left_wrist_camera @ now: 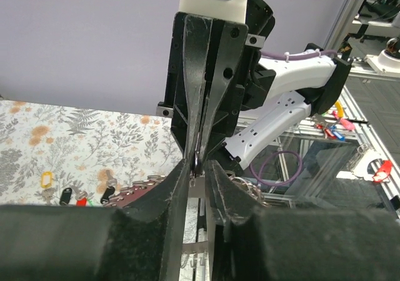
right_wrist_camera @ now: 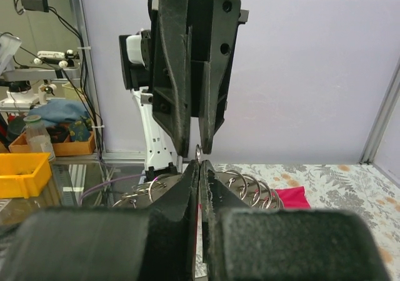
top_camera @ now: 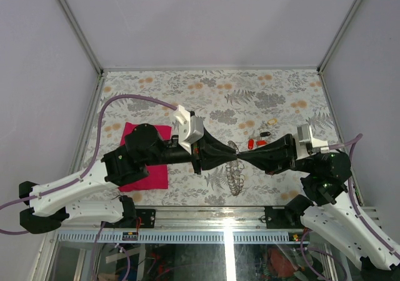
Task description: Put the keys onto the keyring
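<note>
The left end effector [top_camera: 232,155] and the right end effector [top_camera: 243,157] meet tip to tip above the surface [top_camera: 281,93]. The left is slightly open; the right is closed, pinching a fine wire of the keyring [top_camera: 235,180]. Its silvery coils hang just below the tips. The keys [top_camera: 257,142] lie on the surface just beyond the right end effector's fingers, untouched.
</note>
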You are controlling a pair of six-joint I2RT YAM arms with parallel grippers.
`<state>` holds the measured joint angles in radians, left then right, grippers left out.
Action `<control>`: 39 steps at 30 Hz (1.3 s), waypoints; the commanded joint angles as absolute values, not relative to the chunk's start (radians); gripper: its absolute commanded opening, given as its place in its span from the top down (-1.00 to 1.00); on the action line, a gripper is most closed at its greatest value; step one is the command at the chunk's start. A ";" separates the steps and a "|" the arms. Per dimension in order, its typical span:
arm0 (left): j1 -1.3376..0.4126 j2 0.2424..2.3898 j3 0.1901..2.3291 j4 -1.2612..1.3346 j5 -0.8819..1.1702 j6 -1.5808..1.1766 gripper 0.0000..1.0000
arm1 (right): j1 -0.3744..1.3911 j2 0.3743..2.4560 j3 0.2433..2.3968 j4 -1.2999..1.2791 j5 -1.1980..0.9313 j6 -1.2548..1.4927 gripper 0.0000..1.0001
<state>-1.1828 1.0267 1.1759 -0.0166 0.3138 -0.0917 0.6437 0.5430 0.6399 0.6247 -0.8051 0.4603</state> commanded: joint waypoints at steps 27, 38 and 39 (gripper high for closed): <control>-1.123 1.163 0.992 -0.050 -0.148 -0.292 -0.25 | 0.651 0.336 0.938 -0.499 -0.268 0.080 1.00; -1.005 1.575 1.138 0.054 -0.087 -0.361 -0.33 | 0.650 0.383 1.136 -0.748 -0.082 0.184 1.00; -1.001 1.620 1.175 0.042 -0.086 -0.357 -0.33 | 0.650 0.390 1.151 -0.765 -0.074 0.187 1.00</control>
